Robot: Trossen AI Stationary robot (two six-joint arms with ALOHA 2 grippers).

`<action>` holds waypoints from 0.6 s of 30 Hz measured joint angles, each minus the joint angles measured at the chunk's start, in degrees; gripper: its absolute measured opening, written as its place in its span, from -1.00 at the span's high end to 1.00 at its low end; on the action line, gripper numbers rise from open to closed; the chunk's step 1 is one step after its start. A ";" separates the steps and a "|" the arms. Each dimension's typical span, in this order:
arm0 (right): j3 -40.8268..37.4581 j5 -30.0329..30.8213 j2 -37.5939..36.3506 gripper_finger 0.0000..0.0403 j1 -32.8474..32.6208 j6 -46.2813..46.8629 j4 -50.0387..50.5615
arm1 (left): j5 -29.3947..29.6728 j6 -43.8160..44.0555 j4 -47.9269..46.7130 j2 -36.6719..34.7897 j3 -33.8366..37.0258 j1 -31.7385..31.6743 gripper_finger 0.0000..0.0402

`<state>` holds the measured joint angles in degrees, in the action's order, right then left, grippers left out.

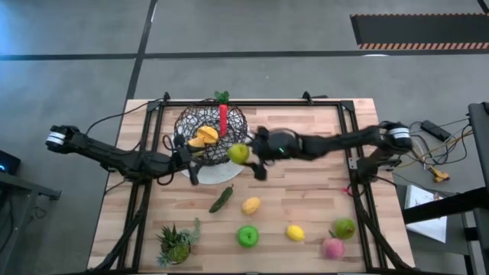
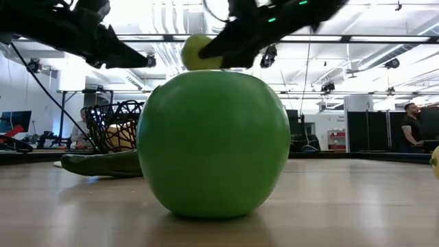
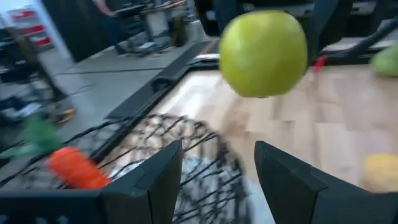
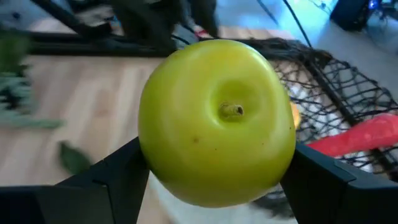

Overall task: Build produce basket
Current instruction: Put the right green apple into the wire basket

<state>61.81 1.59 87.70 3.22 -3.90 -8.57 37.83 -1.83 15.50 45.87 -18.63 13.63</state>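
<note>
The dark wire-mesh basket (image 1: 200, 121) stands on a flat white plate (image 1: 223, 174) at the table's far middle. It holds a red piece with a green top (image 1: 223, 116) and orange-yellow pieces (image 1: 202, 139). My right gripper (image 1: 248, 158) is shut on a yellow-green apple (image 1: 239, 153) in the air beside the basket's right near rim. My left gripper (image 1: 187, 158) is open at the basket's near left rim, with the mesh (image 3: 186, 143) showing beyond its fingers (image 3: 155, 180). I cannot tell whether it touches the basket. My right gripper pinches the yellow-green apple by two opposite sides (image 4: 152, 155) between its two fingers (image 4: 115, 177). The fingers reach in from the table's right. The stem end (image 4: 231, 111) faces the wrist camera. The apple is lifted clear, above the basket's rim height (image 2: 199, 51).
Loose on the near half of the table lie a dark green pepper (image 1: 221, 199), a yellow-orange piece (image 1: 250, 205), a green apple (image 1: 247, 235), a lemon (image 1: 295, 232), a green fruit (image 1: 344, 227) and a pink fruit (image 1: 332, 247). A spiky potted plant (image 1: 177, 241) stands near left.
</note>
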 joint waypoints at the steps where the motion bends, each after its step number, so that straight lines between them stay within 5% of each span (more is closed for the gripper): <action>1: 3.01 -0.84 2.19 -0.43 1.59 -0.54 2.16 | 1.47 0.08 -0.53 -0.40 0.11 0.24 0.08; 9: 31.61 -4.64 22.78 -0.43 10.69 -4.41 25.29 | 9.20 1.54 -3.79 -3.28 0.13 0.61 0.08; 18: 56.53 -9.10 41.13 -0.48 14.82 -5.07 48.21 | 10.29 1.54 -4.09 -2.26 0.13 0.61 0.08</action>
<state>118.34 -7.51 128.83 18.04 -8.97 39.63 48.12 -0.30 11.41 43.61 -18.50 14.24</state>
